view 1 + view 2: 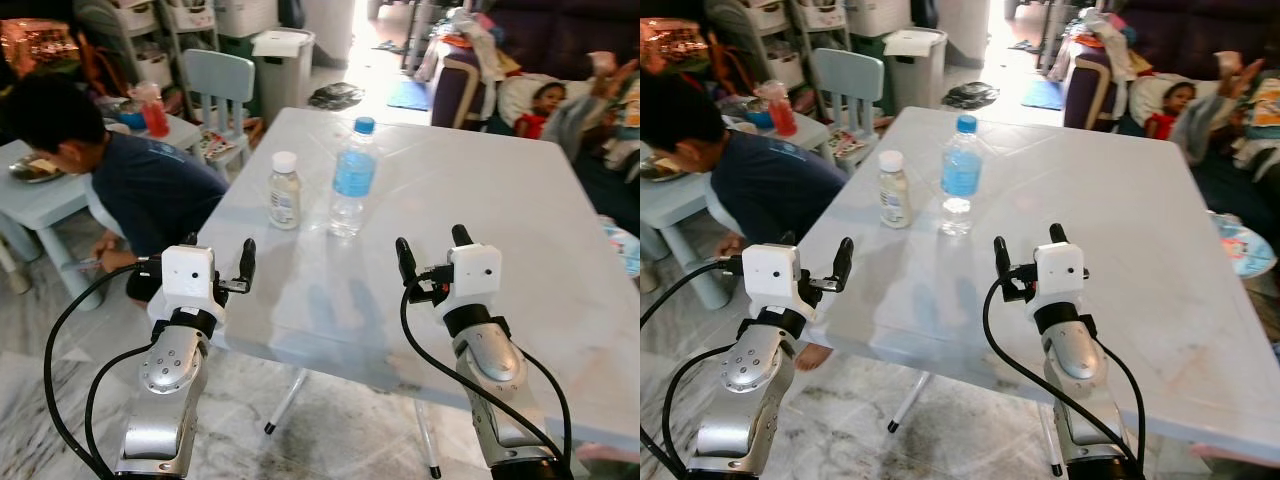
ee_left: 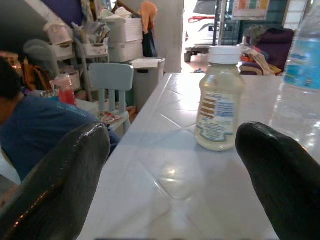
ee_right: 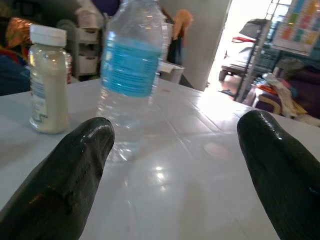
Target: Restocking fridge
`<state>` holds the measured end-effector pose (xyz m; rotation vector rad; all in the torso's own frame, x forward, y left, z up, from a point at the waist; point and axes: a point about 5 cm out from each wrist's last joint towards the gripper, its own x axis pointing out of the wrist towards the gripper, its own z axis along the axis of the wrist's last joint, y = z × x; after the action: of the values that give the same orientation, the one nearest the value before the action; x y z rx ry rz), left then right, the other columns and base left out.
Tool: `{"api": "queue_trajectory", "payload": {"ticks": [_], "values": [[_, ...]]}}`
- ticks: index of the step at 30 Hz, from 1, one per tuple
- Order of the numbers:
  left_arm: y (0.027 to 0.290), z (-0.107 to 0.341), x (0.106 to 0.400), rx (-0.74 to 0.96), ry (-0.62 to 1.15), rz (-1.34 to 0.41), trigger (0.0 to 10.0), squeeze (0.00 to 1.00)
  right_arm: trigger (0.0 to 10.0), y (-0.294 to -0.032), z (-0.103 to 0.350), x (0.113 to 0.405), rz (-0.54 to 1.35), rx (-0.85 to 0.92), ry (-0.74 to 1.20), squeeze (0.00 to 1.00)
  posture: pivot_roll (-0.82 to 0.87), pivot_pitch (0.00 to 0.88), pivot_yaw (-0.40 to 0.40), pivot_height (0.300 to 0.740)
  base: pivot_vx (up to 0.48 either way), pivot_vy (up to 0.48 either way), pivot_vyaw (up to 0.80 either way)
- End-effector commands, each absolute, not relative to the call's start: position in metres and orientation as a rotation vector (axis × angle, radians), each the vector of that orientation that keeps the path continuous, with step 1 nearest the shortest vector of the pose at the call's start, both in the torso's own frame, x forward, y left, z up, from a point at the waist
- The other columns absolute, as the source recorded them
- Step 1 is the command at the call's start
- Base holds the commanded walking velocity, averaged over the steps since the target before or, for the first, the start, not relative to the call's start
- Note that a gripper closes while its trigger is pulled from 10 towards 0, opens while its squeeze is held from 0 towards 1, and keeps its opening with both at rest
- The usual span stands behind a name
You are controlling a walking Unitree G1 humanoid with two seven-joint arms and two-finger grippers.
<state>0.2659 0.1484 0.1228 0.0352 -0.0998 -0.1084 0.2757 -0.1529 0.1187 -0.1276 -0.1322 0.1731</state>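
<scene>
- Water bottle (image 1: 353, 178), clear with blue cap and blue label, stands upright on the pale worktop (image 1: 520, 220), toward the far-left part of the surface, well in from the near edge.
- Small cream bottle (image 1: 285, 190) with white cap stands upright just beside it, on the side nearer the worktop's left edge; the two look apart, not touching.
- Left gripper (image 1: 218, 262) hovers at the near-left corner of the worktop; fingers spread wide, nothing between them. In the left wrist view the cream bottle (image 2: 219, 98) sits ahead and between the fingers (image 2: 60, 180), some way off.
- Right gripper (image 1: 432, 253) hovers over the near edge, toward the middle; fingers also spread wide and empty. In the right wrist view the water bottle (image 3: 131, 70) lies ahead, closer to one finger (image 3: 60, 180) than centred.
- Key relation: both bottles lie ahead of the grippers, toward the far edge, long axes vertical. Left arm lines up with the cream bottle, right arm with the water bottle; a straight forward reach with a side-on grasp looks suitable for each.
- Judgement: task at its start; neither bottle is grasped yet, no fridge in view.
- Risk: the bottles' closeness leaves little room for a finger between them; a tall, light bottle could tip if nudged.
- A person sits at a low table (image 1: 40, 195) beyond the left edge.
</scene>
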Motion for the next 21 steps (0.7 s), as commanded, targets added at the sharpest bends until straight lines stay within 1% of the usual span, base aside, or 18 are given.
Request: {"api": "queue_trajectory", "payload": {"ticks": [1, 3, 7, 9, 15, 21], "values": [[0.149, 0.125, 0.266, 0.032, -0.106, -0.106, 10.0, 0.00, 10.0, -0.151, 0.122, 0.277, 0.179, -0.130, -0.151, 0.00, 0.05, 0.000, -0.043, 0.740, 0.330, 0.000, 0.60], [0.149, 0.125, 0.266, 0.033, -0.107, -0.107, 10.0, 0.00, 10.0, -0.151, 0.122, 0.277, 0.177, -0.128, -0.149, 0.00, 0.05, 0.000, -0.043, 0.740, 0.330, 0.000, 0.54], [0.153, 0.126, 0.266, 0.039, -0.112, -0.091, 10.0, 0.00, 10.0, -0.153, 0.121, 0.277, 0.167, -0.111, -0.144, 0.00, 0.05, 0.000, -0.041, 0.740, 0.324, 0.000, 0.00], [0.155, 0.126, 0.265, 0.040, -0.114, -0.078, 10.0, 0.00, 10.0, -0.153, 0.121, 0.276, 0.166, -0.111, -0.144, 0.00, 0.05, 0.000, -0.040, 0.740, 0.000, 0.000, 0.00], [0.170, 0.122, 0.250, 0.055, -0.104, -0.039, 10.0, 0.00, 10.0, -0.157, 0.114, 0.266, 0.157, -0.107, -0.124, 0.00, 0.05, 0.006, -0.039, 0.740, 0.000, 0.000, 0.00], [0.174, 0.118, 0.244, 0.071, -0.086, -0.023, 10.0, 0.00, 10.0, -0.154, 0.113, 0.264, 0.180, -0.101, -0.121, 0.00, 0.06, 0.018, -0.041, 0.740, 0.000, 0.000, 0.00]]}}
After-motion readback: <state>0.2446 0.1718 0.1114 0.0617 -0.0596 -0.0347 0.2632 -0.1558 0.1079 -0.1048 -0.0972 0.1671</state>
